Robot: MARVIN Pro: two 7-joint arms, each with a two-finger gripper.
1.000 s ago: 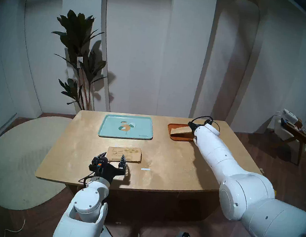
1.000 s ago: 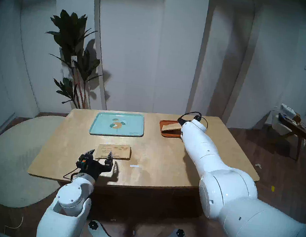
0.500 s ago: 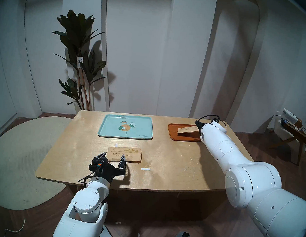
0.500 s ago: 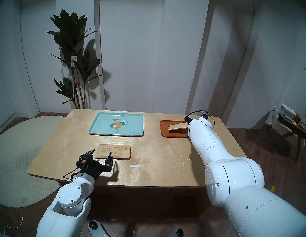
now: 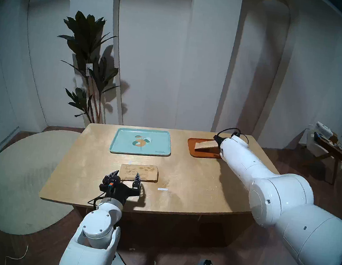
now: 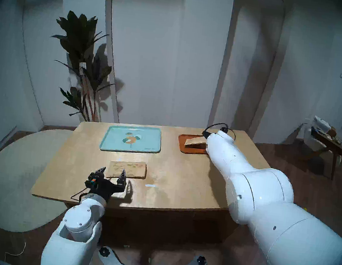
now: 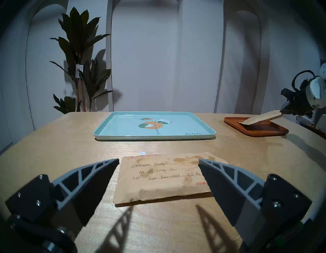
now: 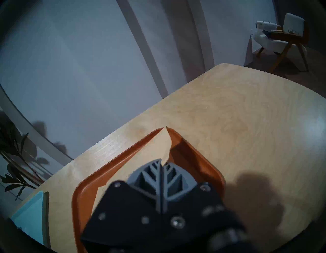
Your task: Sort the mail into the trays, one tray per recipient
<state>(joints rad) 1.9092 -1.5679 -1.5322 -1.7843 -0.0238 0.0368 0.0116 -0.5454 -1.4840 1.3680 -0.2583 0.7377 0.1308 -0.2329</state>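
Note:
A blotchy tan envelope (image 5: pixel 139 172) (image 7: pixel 164 178) with handwritten lines lies flat on the table. My left gripper (image 5: pixel 127 174) (image 7: pixel 158 159) is open just in front of it, a finger to either side of its near left part, holding nothing. My right gripper (image 8: pixel 161 163) (image 7: pixel 284 111) is shut on one end of the plain tan envelope (image 5: pixel 203 145) (image 8: pixel 155 148). That envelope slopes down, its low left end in the orange-brown tray (image 5: pixel 189 147) (image 7: pixel 264 132). The mint-teal tray (image 5: pixel 122 144) (image 7: pixel 123 127) with the leaf print holds nothing.
A small white paper strip (image 5: pixel 163 189) lies on the table to the right of the blotchy envelope. A potted plant (image 5: pixel 89 60) stands behind the table's far left corner. A chair (image 5: pixel 334 145) piled with items stands on the floor at far right.
The right arm swung right with the plain envelope over the orange-brown tray, then came back a little to the left. The left arm and the blotchy envelope have not moved.

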